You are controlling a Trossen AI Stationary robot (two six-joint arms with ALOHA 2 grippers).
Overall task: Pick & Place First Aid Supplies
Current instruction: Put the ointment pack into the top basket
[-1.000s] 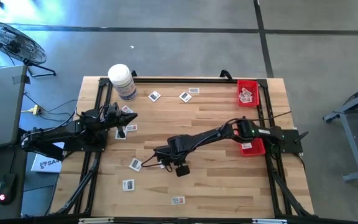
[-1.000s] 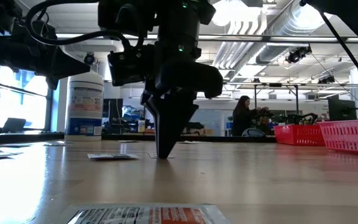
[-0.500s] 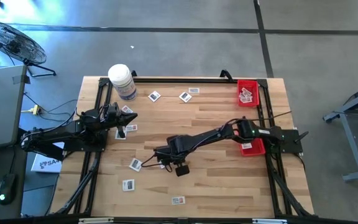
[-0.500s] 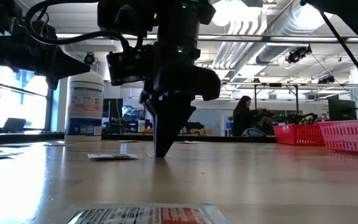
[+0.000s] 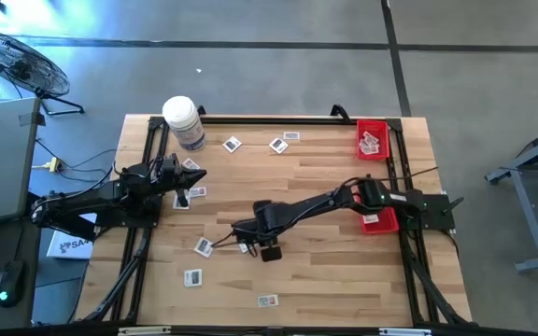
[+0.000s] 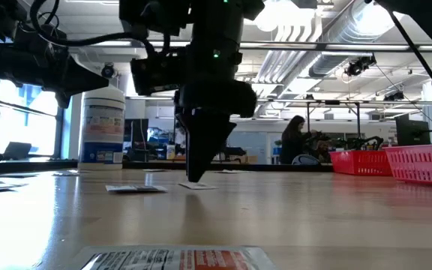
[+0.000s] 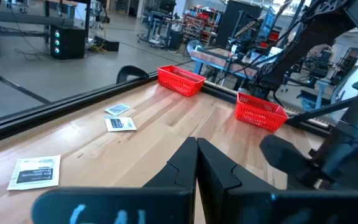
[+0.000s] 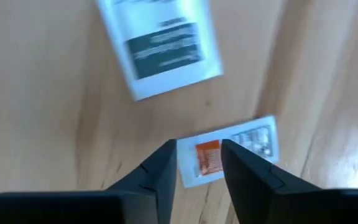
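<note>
Small white packets lie flat on the wooden table [image 5: 325, 280]. My right gripper [image 5: 243, 233] points down at mid-table, its tips just above the wood in the low view [image 6: 194, 178]. It is slightly open. A packet with orange print [image 8: 247, 144] lies flat on the table under it, one end showing in the gap between the fingers; it also shows in the low view [image 6: 203, 185]. A second packet with dark print [image 8: 160, 50] lies just beyond. My left gripper [image 5: 194, 175] is shut and empty at the table's left [image 7: 196, 163].
A white jar [image 5: 184, 121] stands at the far left corner. One red bin [image 5: 373, 138] with packets sits at the far right, another [image 5: 381, 222] under my right arm. Loose packets lie at the far middle [image 5: 277, 145], near left [image 5: 192, 277] and near edge [image 5: 267, 301].
My right gripper has risen a little off the table top and shifted slightly toward the table's left edge. The packet now shows lying on the wood under its tips.
</note>
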